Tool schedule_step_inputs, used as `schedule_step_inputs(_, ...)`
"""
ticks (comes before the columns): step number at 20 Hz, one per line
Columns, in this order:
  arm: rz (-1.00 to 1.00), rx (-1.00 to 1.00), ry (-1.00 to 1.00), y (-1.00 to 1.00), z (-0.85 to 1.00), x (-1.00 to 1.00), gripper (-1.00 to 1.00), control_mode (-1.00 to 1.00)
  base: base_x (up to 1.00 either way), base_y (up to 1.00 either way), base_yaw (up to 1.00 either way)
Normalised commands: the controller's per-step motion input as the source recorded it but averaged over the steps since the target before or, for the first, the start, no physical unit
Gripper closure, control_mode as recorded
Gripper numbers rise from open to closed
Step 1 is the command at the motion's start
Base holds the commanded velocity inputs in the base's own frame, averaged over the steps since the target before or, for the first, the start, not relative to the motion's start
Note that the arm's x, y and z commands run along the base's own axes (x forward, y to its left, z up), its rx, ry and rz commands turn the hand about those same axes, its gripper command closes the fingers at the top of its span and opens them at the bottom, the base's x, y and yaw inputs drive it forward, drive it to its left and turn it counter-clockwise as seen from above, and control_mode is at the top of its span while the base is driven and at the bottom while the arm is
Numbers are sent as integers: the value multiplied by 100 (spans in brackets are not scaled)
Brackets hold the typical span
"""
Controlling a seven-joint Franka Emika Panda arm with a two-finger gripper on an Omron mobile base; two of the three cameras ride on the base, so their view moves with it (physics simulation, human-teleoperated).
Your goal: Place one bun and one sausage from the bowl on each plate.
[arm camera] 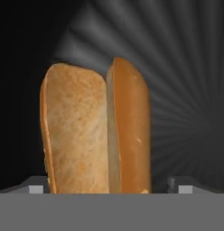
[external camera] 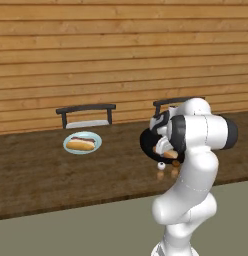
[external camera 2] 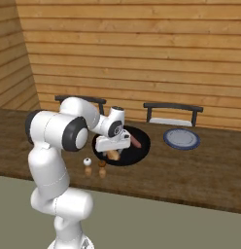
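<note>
Gripper (external camera 2: 112, 148) wide open and holding nothing, low inside the black bowl (external camera 2: 142, 148) with the split bun (arm camera: 96, 131) lying right between its tips, so could squash or tip it if shut off to one side.

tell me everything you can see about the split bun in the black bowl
The golden-brown split bun lies in the wide black bowl, resting on its dark, glossy floor. It is long, opened along a slit into two halves, with a paler toasted cut face and a smooth darker crust. The open gripper straddles the bun's middle without gripping it.
</note>
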Motion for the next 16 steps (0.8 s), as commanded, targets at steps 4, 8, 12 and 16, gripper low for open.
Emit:
schedule_step_inputs(4,0,0,-4,0,0,5,-100,-100,0,0,0)
schedule_step_inputs(8,-3,0,-15,0,0,12,100,-100,0,0,0)
schedule_step_inputs(12,-3,0,-21,0,0,7,100,-100,0,0,0)
schedule_step_inputs(16,-8,0,-13,0,0,0,100,-100,0,0,0)
